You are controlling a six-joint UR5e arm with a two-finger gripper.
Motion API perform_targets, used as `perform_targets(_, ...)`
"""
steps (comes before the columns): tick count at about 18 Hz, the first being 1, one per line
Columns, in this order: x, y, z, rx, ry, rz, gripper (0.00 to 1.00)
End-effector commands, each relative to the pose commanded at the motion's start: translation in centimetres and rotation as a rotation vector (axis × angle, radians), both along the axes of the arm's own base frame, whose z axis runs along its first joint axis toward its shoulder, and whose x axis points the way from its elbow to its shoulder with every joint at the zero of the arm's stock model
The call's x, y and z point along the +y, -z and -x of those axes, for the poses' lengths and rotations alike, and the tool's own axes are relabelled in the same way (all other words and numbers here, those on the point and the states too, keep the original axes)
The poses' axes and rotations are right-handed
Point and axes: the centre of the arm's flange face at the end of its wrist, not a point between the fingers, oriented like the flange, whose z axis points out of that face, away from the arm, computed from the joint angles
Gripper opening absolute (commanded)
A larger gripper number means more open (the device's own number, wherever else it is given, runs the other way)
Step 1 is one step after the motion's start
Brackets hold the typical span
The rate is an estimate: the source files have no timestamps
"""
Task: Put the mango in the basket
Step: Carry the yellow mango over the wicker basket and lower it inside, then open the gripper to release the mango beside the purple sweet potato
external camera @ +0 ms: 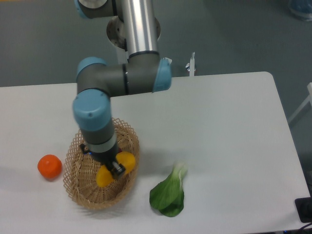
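The basket (129,146) is woven tan wicker, rough and matt, with an openwork rim of looped strands. The mango (116,168) has a smooth yellow skin with a soft sheen. The gripper (116,168) looks like dark matt plastic or metal; which of the two cannot be told. The arm (117,80) has a matt grey casing at its joints with smooth light-blue plastic-looking caps, and its upper tube is polished silver metal that shows bright streaks. The orange (49,166) has a matt, finely dimpled-looking peel. The leafy green (168,196) has a smooth, faintly glossy leaf and a pale stalk. The table (234,126) is a smooth, matt white surface.
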Motion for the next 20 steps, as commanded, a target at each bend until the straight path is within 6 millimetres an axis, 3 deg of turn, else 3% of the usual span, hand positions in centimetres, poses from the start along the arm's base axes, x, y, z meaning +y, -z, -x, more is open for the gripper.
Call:
perform_targets(2, 0.8, 0.5, -1.0, 0.027, -0.004, -0.015, 0.55)
perform_targets(5, 1.2, 1.2, -2.1, 0.022, -0.01, -0.013, 0.68)
perform_targets(6, 1.2, 1.1, -2.4, 0.023, -0.001, -0.014, 0.76)
perform_targets(7, 1.2, 1.2, -2.4, 0.026, 0.001, -0.019, 0.92)
perform_targets(8, 1.2, 1.2, -2.5, 0.023, -0.007, -0.02, 1.0)
perform_targets(11, 1.5, 0.7, -3.5, 0.018, -0.031, -0.048, 1.0)
perform_targets(14, 2.1, -0.7, -3.1, 0.03, -0.159, -0.143, 1.0)
perform_targets(18, 0.6, -2.8, 0.4, 0.051, -0.133, -0.146, 1.0)
perform_targets(20, -0.7, -4.0, 3.4, 0.062, -0.138, -0.14, 1.0)
